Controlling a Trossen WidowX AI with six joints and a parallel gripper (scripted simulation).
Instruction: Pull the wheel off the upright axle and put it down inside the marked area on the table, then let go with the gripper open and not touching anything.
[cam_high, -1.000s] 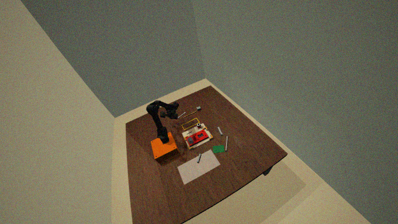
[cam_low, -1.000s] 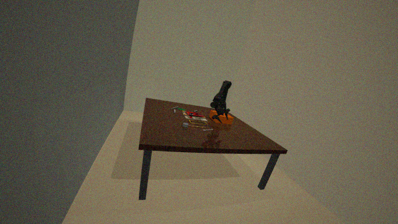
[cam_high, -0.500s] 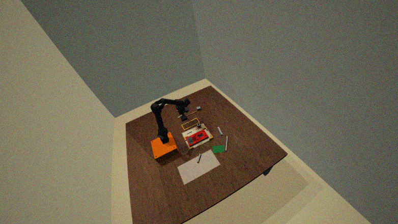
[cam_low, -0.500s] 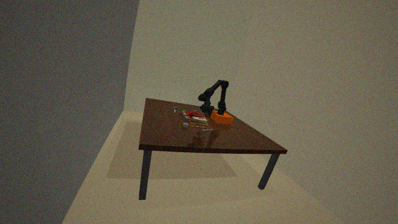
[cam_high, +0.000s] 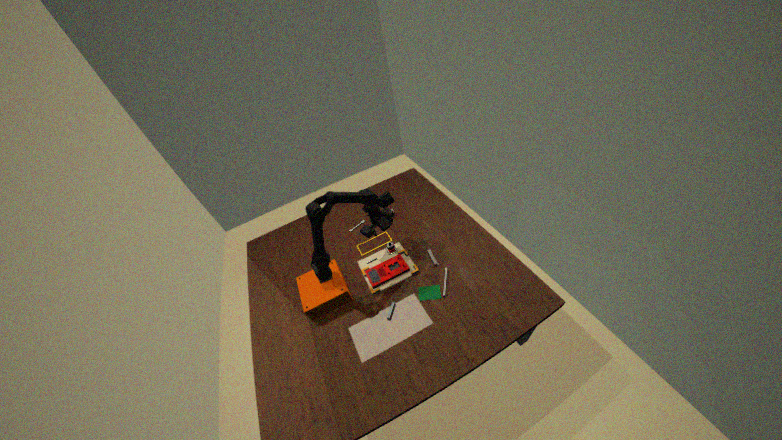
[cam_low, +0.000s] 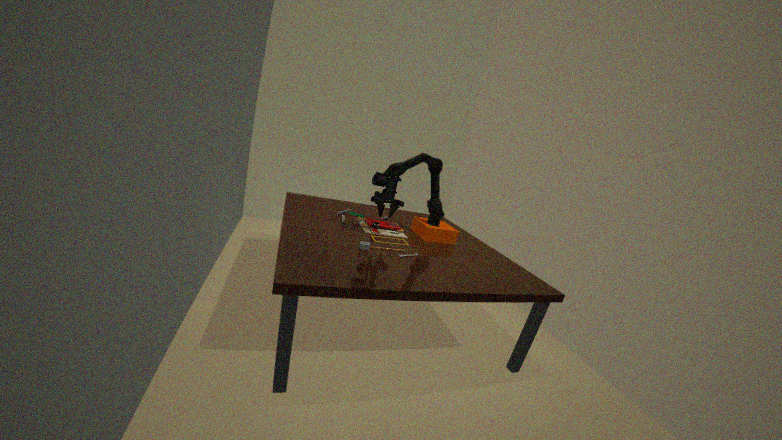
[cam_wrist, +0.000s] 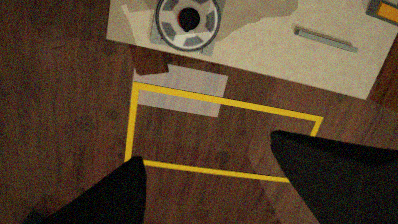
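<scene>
Wheel (cam_wrist: 187, 21) is seen seated on the axle at the board's corner, just beyond the yellow marked area (cam_wrist: 220, 102). Fingers are held partly open, approx. two-thirds, w/ nothing gripped. Wheel is judged rigid, light, maybe smooth-rimmed; best gripped across the outer rim and lifted straight up.

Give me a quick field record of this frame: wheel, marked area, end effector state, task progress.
wheel: on the upright axle, at a corner of the pale board
marked area: yellow outline on the table beside the board, no wheel inside
end effector: open, holding nothing, above the marked area, short of the wheel
fingers: dark, apart
progress: wheel not yet gripped
</scene>
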